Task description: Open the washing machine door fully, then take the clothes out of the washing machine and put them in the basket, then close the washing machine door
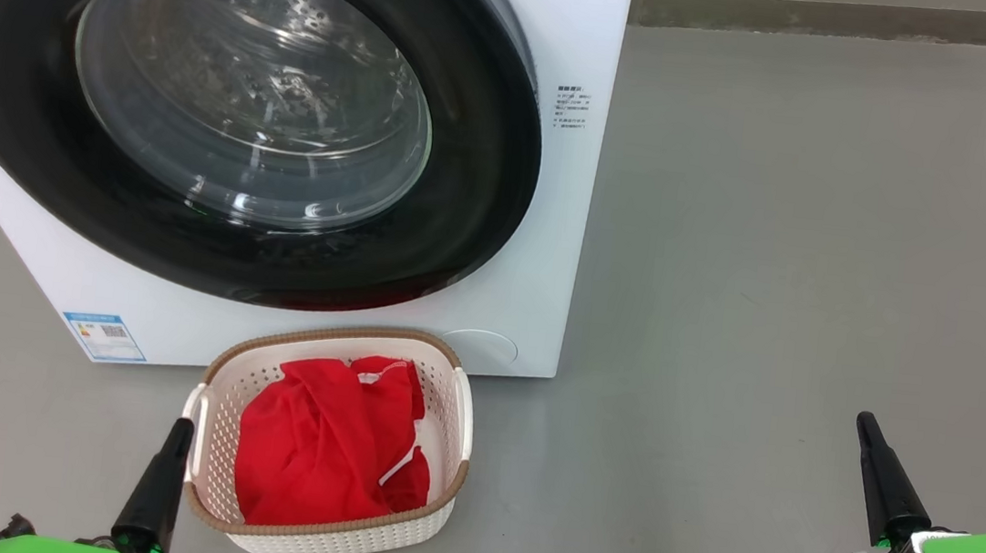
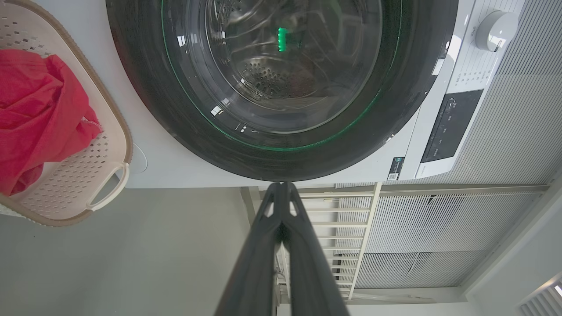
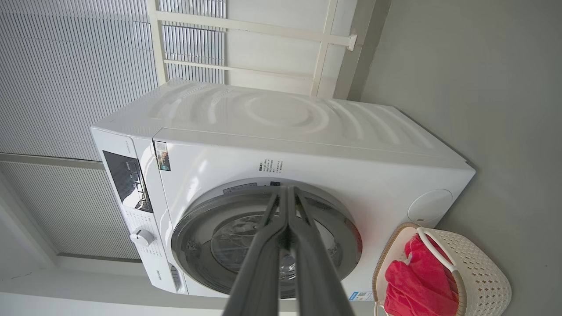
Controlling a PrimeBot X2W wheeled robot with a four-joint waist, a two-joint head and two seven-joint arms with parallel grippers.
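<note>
Clothes in the basket before the closed washing machine door; left fingers and right fingers each pressed together

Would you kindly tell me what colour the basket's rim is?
Brown, woven-look, around the cream basket; clearest in the head view.

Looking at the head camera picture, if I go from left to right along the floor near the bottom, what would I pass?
left end effector → basket holding the red clothes → right end effector
</note>
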